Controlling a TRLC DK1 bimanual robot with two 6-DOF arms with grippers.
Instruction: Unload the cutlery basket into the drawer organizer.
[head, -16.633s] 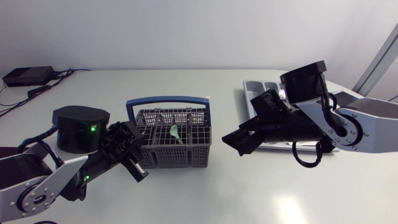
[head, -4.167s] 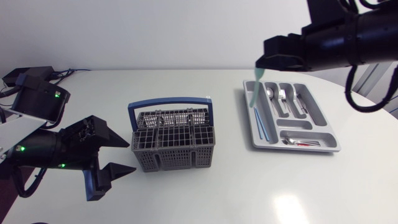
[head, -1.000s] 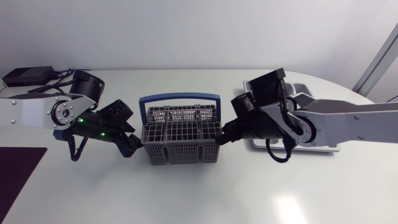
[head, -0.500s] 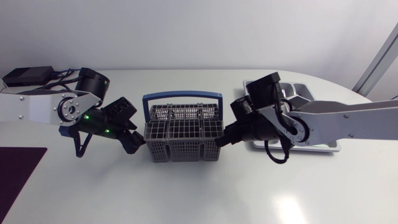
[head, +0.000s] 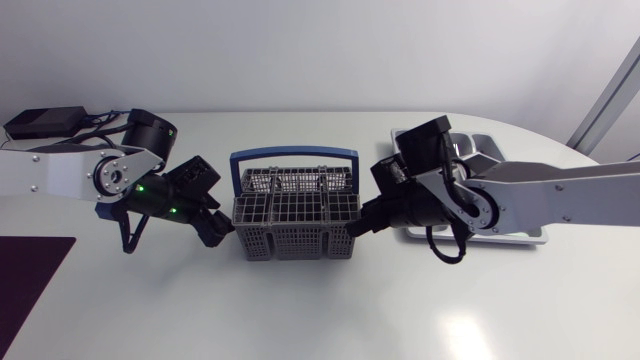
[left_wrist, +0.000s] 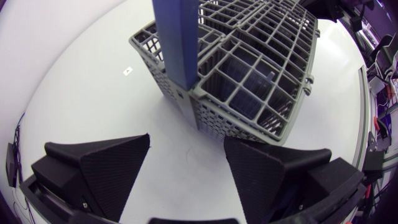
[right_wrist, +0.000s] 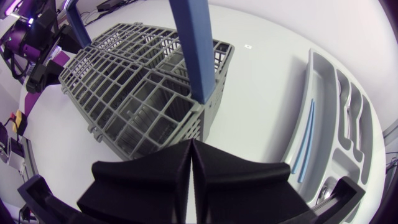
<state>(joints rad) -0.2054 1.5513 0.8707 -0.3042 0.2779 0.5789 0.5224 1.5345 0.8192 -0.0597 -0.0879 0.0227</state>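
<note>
Cutlery basket sat mid-worktop, blue handle upright. Left end effector was spread wide, just off the basket's left end. Right end effector was fully closed, fingers pressed together, tips at the basket's right end. Drawer organizer lay further right, partly behind the right arm.

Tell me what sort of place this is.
Probably a robotics lab bench, not a kitchen: a left arm and right arm reach in over a plain white table, and the cutlery basket and drawer organizer sit loose on it.
</note>
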